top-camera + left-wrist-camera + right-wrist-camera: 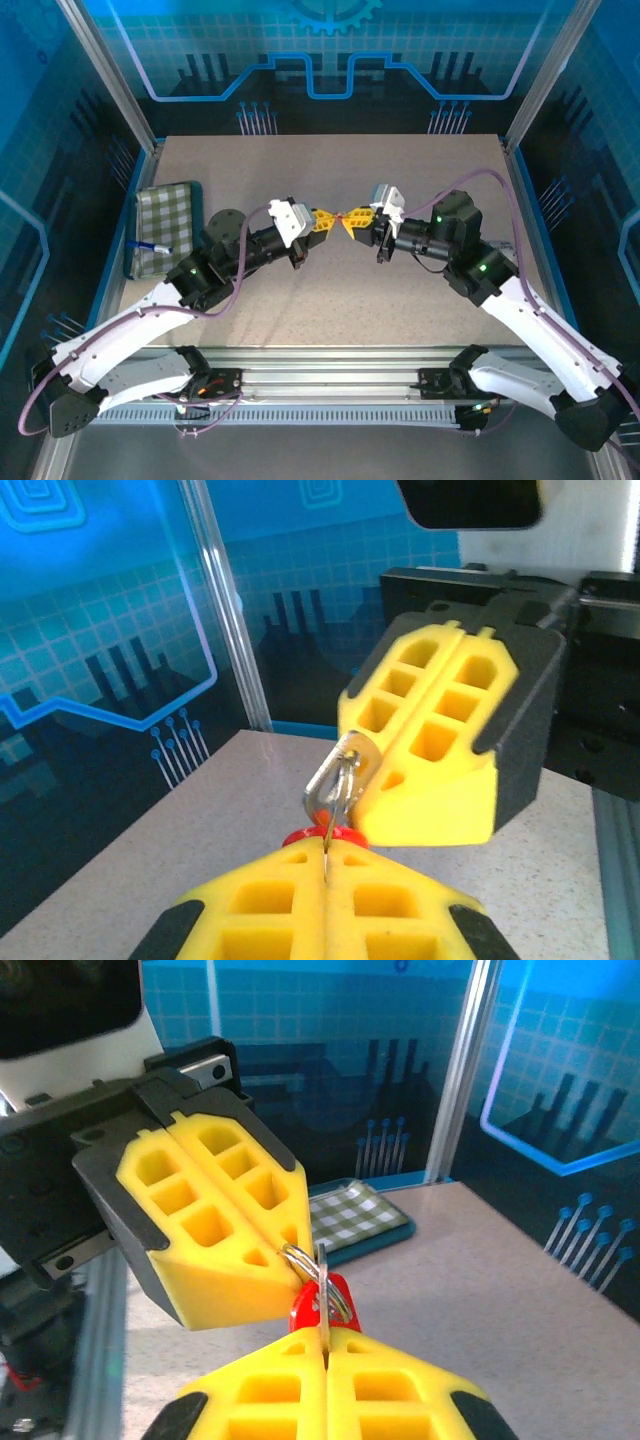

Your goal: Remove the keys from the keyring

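Note:
My two grippers meet tip to tip above the middle of the table. The left gripper (pixel 335 219) (pixel 325 858) is shut on the thin wire of the keyring (pixel 305 1263). The right gripper (pixel 356 219) (pixel 322 1335) is shut on a flat grey key (pixel 322 1285), seen edge-on between its yellow fingers. In the left wrist view the key's rounded head (pixel 335 777) sits at the right gripper's fingertips (pixel 400 780), with the ring through it. A red tag (pixel 335 1305) (pixel 325 836) hangs on the ring between the two grippers. Both are held off the table.
A green-checked cloth (pixel 165 222) (pixel 360 1215) lies on a teal tray at the table's left edge, with a small blue item (pixel 150 247) on it. Aluminium posts and blue walls enclose the table.

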